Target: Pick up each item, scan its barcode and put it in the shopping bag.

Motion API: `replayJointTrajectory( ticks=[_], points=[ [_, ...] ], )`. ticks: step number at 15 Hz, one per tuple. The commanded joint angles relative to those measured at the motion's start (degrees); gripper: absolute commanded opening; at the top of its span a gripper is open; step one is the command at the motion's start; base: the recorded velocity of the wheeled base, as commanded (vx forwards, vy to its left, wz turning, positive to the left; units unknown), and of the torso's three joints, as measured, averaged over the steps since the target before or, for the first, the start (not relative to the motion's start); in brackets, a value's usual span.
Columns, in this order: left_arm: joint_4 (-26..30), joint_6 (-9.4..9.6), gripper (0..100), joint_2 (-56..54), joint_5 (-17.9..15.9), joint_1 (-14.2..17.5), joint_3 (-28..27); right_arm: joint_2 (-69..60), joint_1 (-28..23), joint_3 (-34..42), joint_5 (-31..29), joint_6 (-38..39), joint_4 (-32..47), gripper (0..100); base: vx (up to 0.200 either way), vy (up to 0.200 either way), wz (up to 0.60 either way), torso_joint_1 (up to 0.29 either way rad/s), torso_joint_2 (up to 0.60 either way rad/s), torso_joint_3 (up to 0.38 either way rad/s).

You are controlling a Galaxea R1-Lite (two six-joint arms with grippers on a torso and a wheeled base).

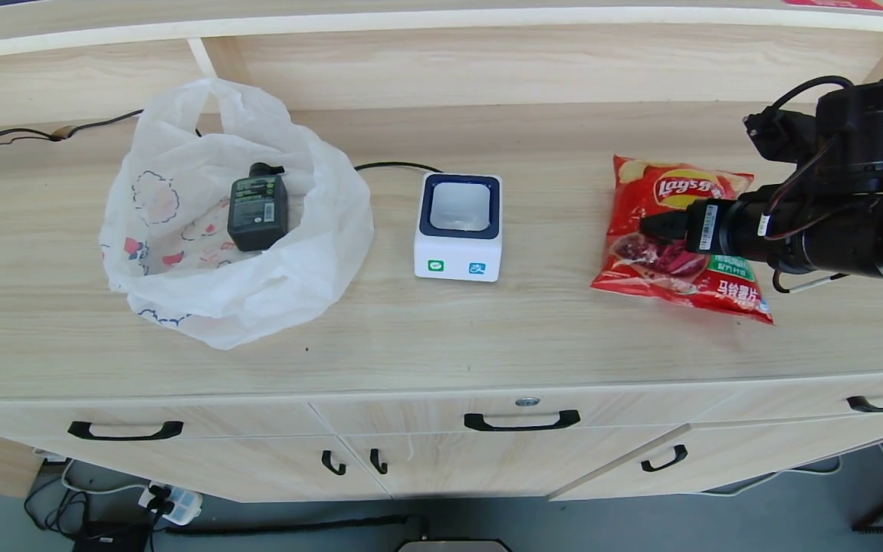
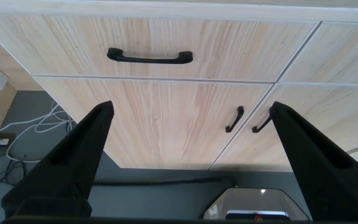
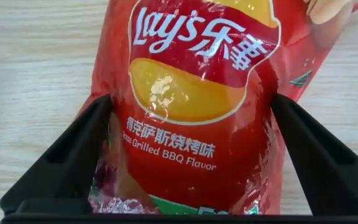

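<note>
1. The red chip bag [image 1: 679, 238] lies flat on the counter [image 1: 487, 337], face up, at 3 o'clock of the barcode scanner [image 1: 458, 226] and well apart from it.
2. The right gripper [image 1: 650, 225] is over the chip bag with its jaws wide, the fingers framing only the middle of the pack's width. In the right wrist view the gripper [image 3: 191, 102] straddles the middle of the bag [image 3: 197, 106]. We judge this as lined up for a pinch across the width, not yet closed.
3. We can't tell if the fingers already touch the foil.
4. The bag lies print side up, so the barcode is probably underneath. We think it will need turning over the scanner window.
5. The left gripper [image 2: 191, 106] hangs low in front of the cabinet drawers with its jaws wide and nothing in them. We read it as parked out of the way.
6. The white shopping bag [image 1: 319, 230] sits at 9 o'clock of the scanner, mouth open upward. A dark bottle [image 1: 257, 211] lies inside, so one item looks done.
7. The scanner stands between the chip bag and the shopping bag, so the carry path passes right over it.
8. A black cable [image 1: 395, 165] leaves the scanner toward 11 o'clock, behind the shopping bag and off the path.
9. The shopping bag's near rim is slumped and could catch the pack.
</note>
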Motion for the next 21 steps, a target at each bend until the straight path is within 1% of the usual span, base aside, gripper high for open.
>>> replayJointTrajectory(
  ticks=[1, 3, 4, 10, 13, 17, 19, 20, 21],
  points=[
    [-0.1, 0.04, 100, 0.1, 0.0, 0.0, 0.0, 1.5, 0.1, -0.9, -0.1, 0.1, -1.9, 100, 0.000, 0.000, 0.00, 0.000, 0.00, 0.000],
    [0.0, 0.04, 100, 0.1, 0.0, -0.1, 0.0, 1.5, 0.1, -0.5, -0.2, 0.0, -2.4, 100, 0.000, 0.000, 0.00, 0.000, 0.00, 0.000],
    [0.0, 0.04, 100, 0.1, 0.0, 0.0, 0.0, 1.4, 0.3, 0.1, -0.4, 0.1, -2.6, 0, 0.000, 0.000, 0.00, 0.000, 0.00, 0.000],
    [0.0, 0.04, 100, 0.1, 0.0, -0.1, 0.0, 0.0, 0.5, 0.4, -0.3, 0.2, -2.7, 0, 0.000, 0.000, 0.00, 0.000, 0.00, 0.000],
    [-0.1, 0.04, 100, 0.1, 0.0, 0.0, 0.0, -3.4, 0.6, 1.0, 0.2, 0.5, -2.7, 0, 0.000, 0.000, 0.00, 0.000, 0.00, 0.000],
    [0.0, 0.04, 100, 0.1, 0.0, 0.0, 0.0, -9.7, 1.4, 1.2, 2.7, 3.4, -2.7, 0, 0.000, 0.000, 0.00, 0.000, 0.00, 0.000],
    [0.0, 0.04, 100, 0.1, 0.0, -0.1, 0.0, -12.9, 1.6, 2.5, 3.6, 4.7, -2.7, 0, 0.000, 0.000, 0.00, 0.000, 0.00, 0.000],
    [-0.1, 0.04, 100, 0.0, 0.0, -0.1, 0.0, -15.2, 1.7, 4.4, 3.8, 5.2, -2.6, 0, 0.000, 0.000, 0.00, 0.000, 0.00, 0.000],
    [0.0, 0.04, 100, 0.1, 0.0, 0.0, 0.0, -18.7, 1.8, 8.0, 3.9, 6.5, -2.7, 0, 0.000, 0.000, 0.00, 0.000, 0.00, 0.000]
  ],
)
